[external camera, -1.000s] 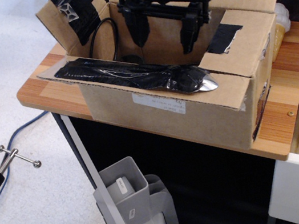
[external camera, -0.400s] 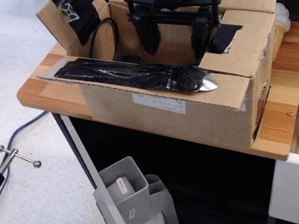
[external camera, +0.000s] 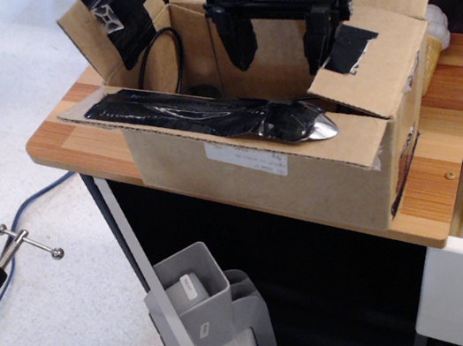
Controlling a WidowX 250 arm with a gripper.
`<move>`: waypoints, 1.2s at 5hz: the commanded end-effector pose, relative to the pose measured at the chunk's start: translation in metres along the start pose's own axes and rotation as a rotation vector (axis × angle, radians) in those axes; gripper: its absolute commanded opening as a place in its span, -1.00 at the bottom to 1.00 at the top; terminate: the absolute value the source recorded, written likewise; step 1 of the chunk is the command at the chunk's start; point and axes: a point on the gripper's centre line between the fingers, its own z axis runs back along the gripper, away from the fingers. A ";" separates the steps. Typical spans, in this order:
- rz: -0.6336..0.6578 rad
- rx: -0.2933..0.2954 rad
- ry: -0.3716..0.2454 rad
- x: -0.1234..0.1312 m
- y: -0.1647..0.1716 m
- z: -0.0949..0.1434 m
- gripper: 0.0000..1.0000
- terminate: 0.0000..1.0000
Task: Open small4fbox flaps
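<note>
End effector (external camera: 279, 36) level with before, right short flap (external camera: 366, 60) newly tilted up.

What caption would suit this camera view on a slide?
A black gripper, fingers spread, reaches into an open-topped cardboard box on a wooden table.

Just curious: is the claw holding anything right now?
No, the claw hangs open above the box, its fingers apart with nothing between them.
</note>
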 end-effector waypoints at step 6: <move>0.046 -0.033 -0.171 0.001 -0.104 0.049 1.00 -1.00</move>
